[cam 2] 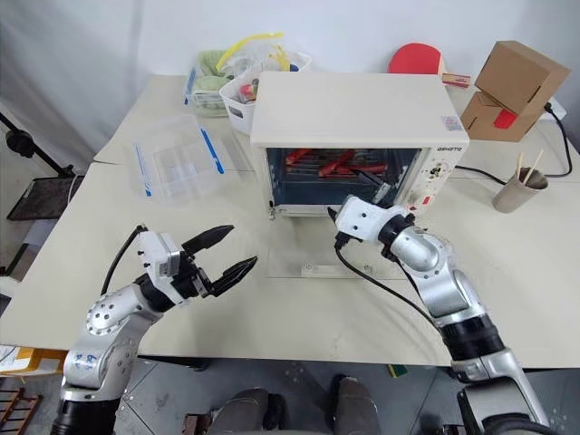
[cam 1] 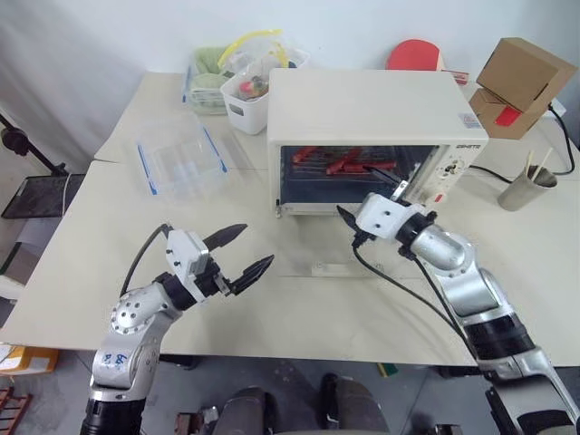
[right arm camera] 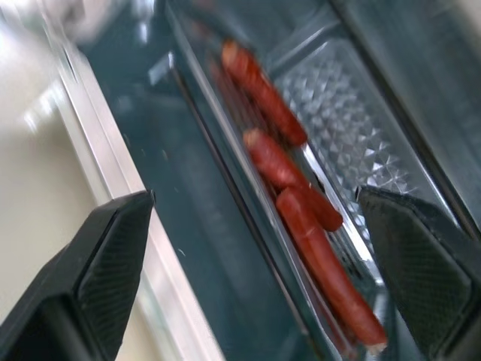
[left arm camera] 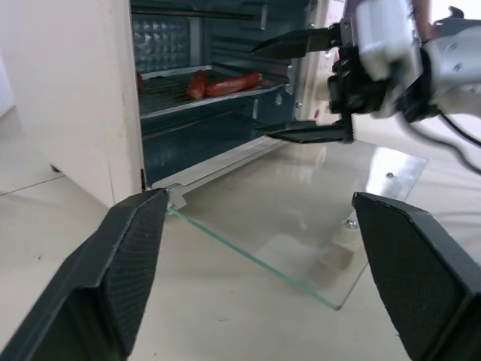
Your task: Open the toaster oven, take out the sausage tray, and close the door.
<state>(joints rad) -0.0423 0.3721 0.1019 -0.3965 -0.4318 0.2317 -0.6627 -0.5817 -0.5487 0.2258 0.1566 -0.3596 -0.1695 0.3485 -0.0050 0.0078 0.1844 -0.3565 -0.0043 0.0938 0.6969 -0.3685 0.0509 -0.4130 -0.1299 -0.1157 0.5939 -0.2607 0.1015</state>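
The right tool (cam 1: 367, 201), spread wide, reaches at the oven (cam 1: 362, 118) mouth toward the sausage tray (left arm camera: 214, 84) on its rack. The left tool (cam 1: 243, 254) hangs spread above the table (cam 1: 91, 272). The door (left arm camera: 301, 226) lies open; removing the tray and closing remain.

Cream toaster oven (cam 1: 362, 113), door (left arm camera: 301, 226) folded flat open, sausage tray (left arm camera: 218, 90) inside.

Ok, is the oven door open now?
Open. The door lies flat on the table in front of the oven; sausages show inside.

Silver arms, white wrists, black cables, black-fingered left gripper (cam 1: 237, 253)
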